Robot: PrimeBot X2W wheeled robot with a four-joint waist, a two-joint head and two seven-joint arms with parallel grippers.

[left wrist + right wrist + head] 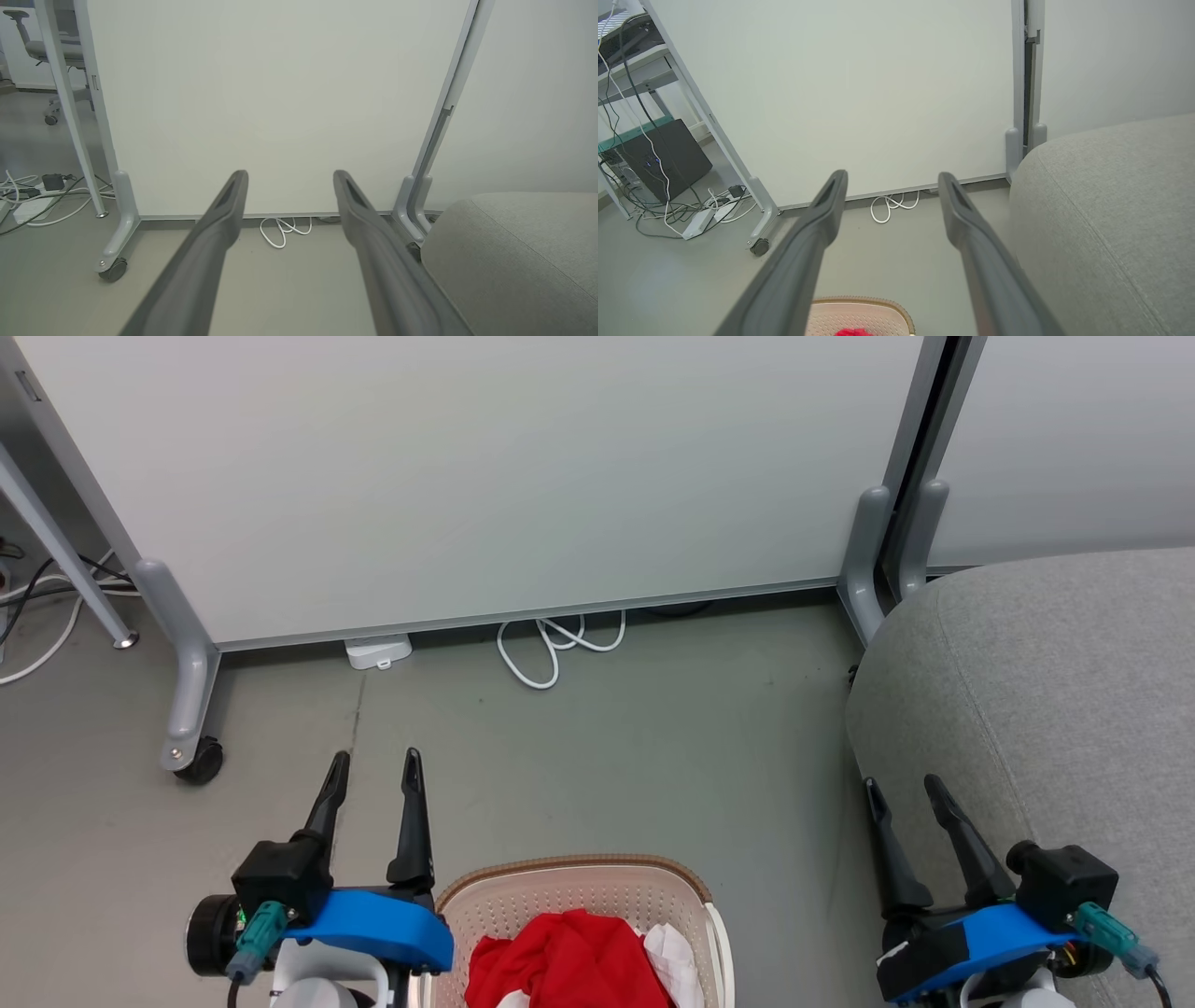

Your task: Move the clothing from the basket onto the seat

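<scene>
Both spread wide and empty, left gripper [375, 756] and right gripper [902, 782] flanked the basket [560, 894] holding red clothing [560, 957].

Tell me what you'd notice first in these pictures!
The bright red clothing pops out first, bunched in the cream basket at the bottom middle of the head view. Next comes the big grey seat on the right, then the open left end effector and right end effector flanking the basket.

Basket [560, 866], seat [1046, 691], cable [551, 649] on floor [672, 756]
</scene>
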